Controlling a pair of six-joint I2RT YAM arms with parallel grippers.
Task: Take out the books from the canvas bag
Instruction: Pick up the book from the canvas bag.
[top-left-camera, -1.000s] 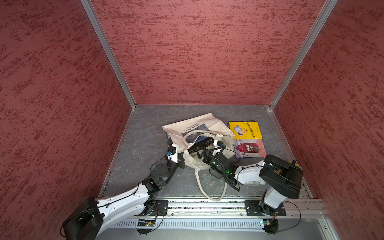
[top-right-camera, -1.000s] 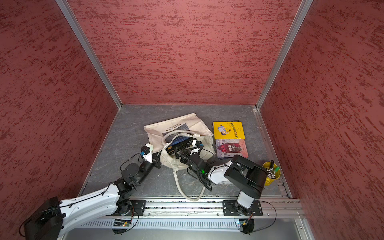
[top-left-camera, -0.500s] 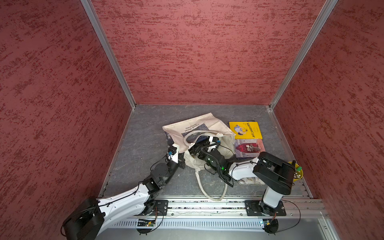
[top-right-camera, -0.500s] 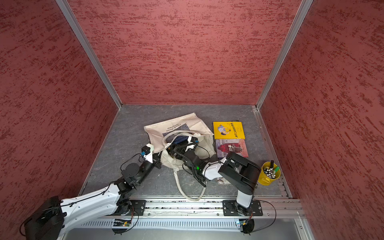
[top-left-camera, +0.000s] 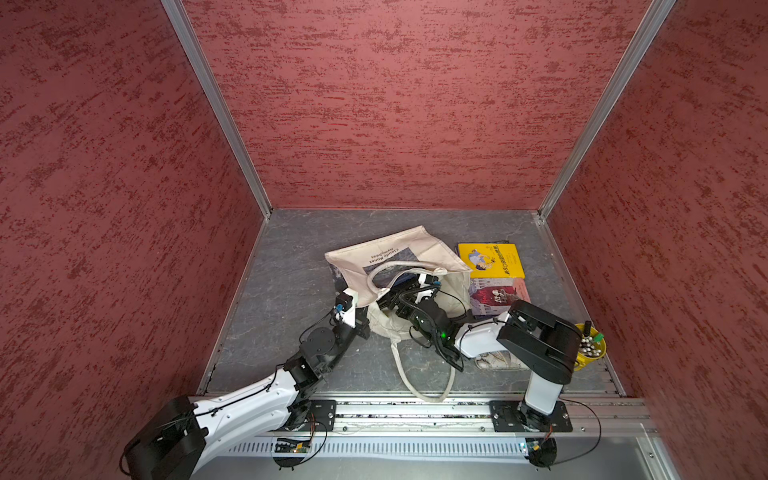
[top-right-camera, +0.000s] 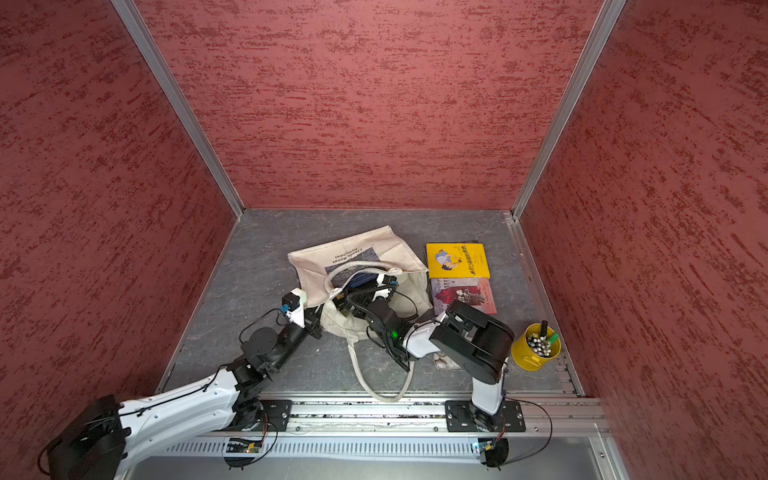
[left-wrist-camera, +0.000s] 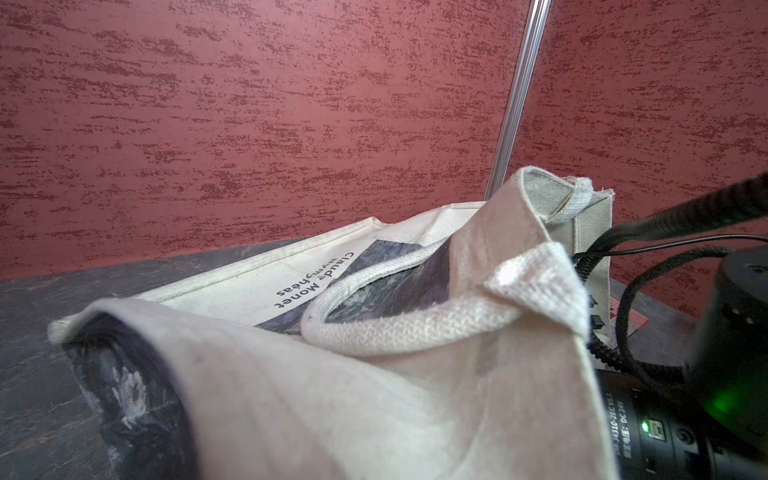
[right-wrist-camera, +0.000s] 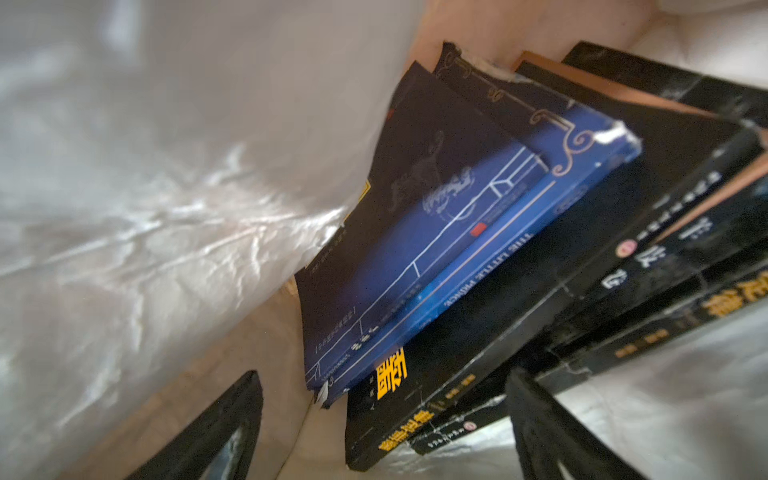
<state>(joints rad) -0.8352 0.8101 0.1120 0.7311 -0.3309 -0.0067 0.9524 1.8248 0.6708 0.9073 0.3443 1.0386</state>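
Left gripper: closed, apparently pinching the rim of the bag to keep its mouth raised. Right gripper: the nearer arm, inside the mouth with jaws wide and empty. Books: stacked flat directly ahead of it, spines running away from the fingers, the near corner lying between them. To the right of the bag, a yellow book lies already out.

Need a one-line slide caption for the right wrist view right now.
Right gripper, jaws open, inside the canvas bag, facing stacked dark blue and black books.
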